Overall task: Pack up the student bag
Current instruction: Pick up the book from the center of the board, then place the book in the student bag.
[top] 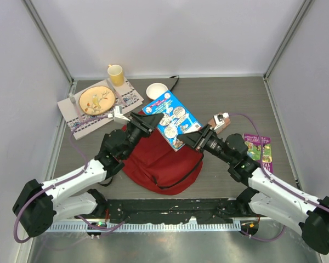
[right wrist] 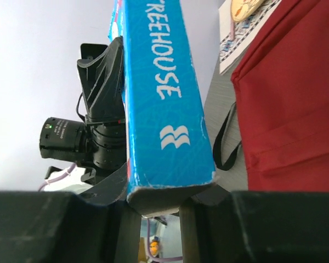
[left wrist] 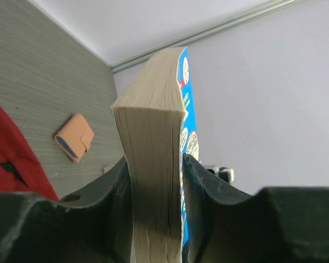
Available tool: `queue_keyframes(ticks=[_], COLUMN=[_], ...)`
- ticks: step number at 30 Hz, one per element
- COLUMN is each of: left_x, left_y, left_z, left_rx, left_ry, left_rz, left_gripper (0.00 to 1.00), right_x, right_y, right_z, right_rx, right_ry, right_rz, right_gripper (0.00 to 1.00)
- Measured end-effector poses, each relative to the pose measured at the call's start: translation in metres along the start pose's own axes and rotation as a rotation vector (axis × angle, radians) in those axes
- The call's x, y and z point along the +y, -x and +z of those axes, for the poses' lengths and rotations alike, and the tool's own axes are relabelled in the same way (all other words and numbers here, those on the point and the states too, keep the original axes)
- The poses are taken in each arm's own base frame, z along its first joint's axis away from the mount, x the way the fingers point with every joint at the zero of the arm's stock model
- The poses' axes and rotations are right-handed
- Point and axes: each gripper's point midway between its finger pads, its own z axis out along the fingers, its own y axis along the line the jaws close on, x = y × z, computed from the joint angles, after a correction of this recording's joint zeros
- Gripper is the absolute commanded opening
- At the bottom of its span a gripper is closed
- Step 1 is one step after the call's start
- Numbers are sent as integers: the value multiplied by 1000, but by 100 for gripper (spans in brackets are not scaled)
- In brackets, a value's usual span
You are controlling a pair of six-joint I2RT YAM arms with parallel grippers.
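Packing step in hand: the blue book (top: 172, 118) is being held by the right gripper, as the left one lets go, above the far part of the student bag (top: 159, 161). Insertion is judged not yet begun.
Left gripper (top: 152, 120): the page-edge side of the blue book is between its fingers (left wrist: 118, 204), which are opening to let it go.
Right gripper (top: 189, 137): the spine corner of the blue book is being grasped. In the right wrist view the corner is being pinched from both covers, with no gap visible.
Student bag position: it is lying flat at the middle of the worktop, toward the near edge, between the two arms. Its far end is being covered by the blue book, so the state of its opening cannot be told.
Book attitude: it is being held tilted, clear of the worktop. Whether it is touching the fabric cannot be told.
Other items awaiting: a tan wallet (top: 219, 120) is lying just beyond the right gripper, and a purple book (top: 259, 150) is lying near the right edge.
Not for packing, as judged: a plate (top: 97, 100) on a patterned mat (top: 77, 125), a yellow mug (top: 115, 74) and a white bowl (top: 157, 90) are standing toward the far left corner.
Next move, requirement: the bag mouth is to be located and opened, and one arm is probably being needed for that. The blue book would then have to be carried by a single grip and lowered edge-first into the compartment.
Caution: a one-corner grip on a thick book is being judged liable to pivot.
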Motion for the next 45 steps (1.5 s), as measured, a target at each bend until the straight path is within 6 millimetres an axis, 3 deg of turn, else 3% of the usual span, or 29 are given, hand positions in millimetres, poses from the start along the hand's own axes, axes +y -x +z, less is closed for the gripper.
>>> queue_keyframes(ticks=[3,6,12,15,18,24,29,34,37,38,40,41,43,45], left_x=[10,17,7,15,27,31,61,88,100,104,109,111,111,111], left_y=[-8,-14,-9,-15,-41,-132,-164,-178,-184,-185,-186,-185,-186,-185], left_z=[-4,-9,-14,-19,-24,-36,-51,-53,-52,-54,-58,-60,-60,-60], left_rx=[46,103,169,226,335,627,759,840,876,891,906,911,910,907], left_ry=[42,99,154,195,246,248,287,355,389,402,422,430,433,434], left_rz=[44,122,284,369,467,700,787,839,866,873,876,877,873,873], left_gripper=[87,100,99,100,100,100,99,81,63,51,38,26,18,1], right_x=[-2,-13,-44,-56,-60,-47,-41,-44,-45,-45,-46,-46,-47,-48], right_y=[4,17,44,56,71,103,114,112,111,110,109,109,108,107], right_z=[-5,-14,-44,-61,-82,-123,-147,-160,-164,-165,-165,-165,-164,-163], right_rx=[-23,-89,-222,-273,-333,-474,-540,-543,-543,-544,-540,-538,-531,-526], right_ry=[-45,-135,-362,-481,-583,-720,-772,-796,-795,-795,-798,-799,-800,-799], right_rz=[-58,-112,-206,-253,-301,-388,-420,-422,-418,-417,-414,-412,-408,-405], right_gripper=[1,1,1,1,1,1,1,1,1,1,1,1,1,1])
